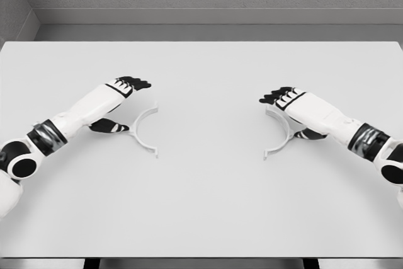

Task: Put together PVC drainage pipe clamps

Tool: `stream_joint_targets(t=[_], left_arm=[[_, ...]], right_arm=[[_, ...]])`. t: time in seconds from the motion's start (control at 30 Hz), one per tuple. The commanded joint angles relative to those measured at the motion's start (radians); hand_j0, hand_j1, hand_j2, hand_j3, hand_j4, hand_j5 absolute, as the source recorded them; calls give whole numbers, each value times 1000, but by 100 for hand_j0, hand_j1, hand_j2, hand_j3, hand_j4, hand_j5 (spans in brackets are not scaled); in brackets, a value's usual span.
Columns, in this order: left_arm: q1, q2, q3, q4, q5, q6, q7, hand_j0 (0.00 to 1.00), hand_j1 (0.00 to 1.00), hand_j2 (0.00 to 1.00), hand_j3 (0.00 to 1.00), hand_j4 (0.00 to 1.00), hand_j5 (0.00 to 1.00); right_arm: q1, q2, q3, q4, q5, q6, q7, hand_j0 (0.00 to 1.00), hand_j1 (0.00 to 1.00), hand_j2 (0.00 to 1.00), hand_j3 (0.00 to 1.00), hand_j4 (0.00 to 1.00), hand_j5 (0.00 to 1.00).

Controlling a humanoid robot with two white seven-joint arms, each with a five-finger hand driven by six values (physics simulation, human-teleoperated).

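Bare table (208,206) between 2 clamp halves (146,130); passage unobstructed.

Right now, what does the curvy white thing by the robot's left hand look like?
The left clamp half is a thin white half-ring, plastic-looking, lying flat on the white table. Its open side faces right, toward the matching half, with a small tab at each end. The left hand hovers beside its outer curve, fingers spread, thumb low beside it; contact is unclear.

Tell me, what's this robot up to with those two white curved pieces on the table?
The robot has two white half-ring clamp pieces lying apart on the white table, their open sides facing each other. Its left hand hovers at the left half-ring, and its right hand at the right half-ring. Neither piece looks gripped; the fingers are stretched out. The halves are not yet joined.
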Motion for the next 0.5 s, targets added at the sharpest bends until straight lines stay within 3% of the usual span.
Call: stream_joint_targets(t=[0.0,0.47], left_arm=[[0,-5,1,-3,1,0,1,100,100,100,100,100,100],[11,-60,1,-15,-27,0,0,100,100,100,100,100,100]], right_arm=[[0,5,5,-2,-6,4,0,100,100,100,100,100,100],[-26,18,39,0,-6,30,0,100,100,100,100,100,100]])
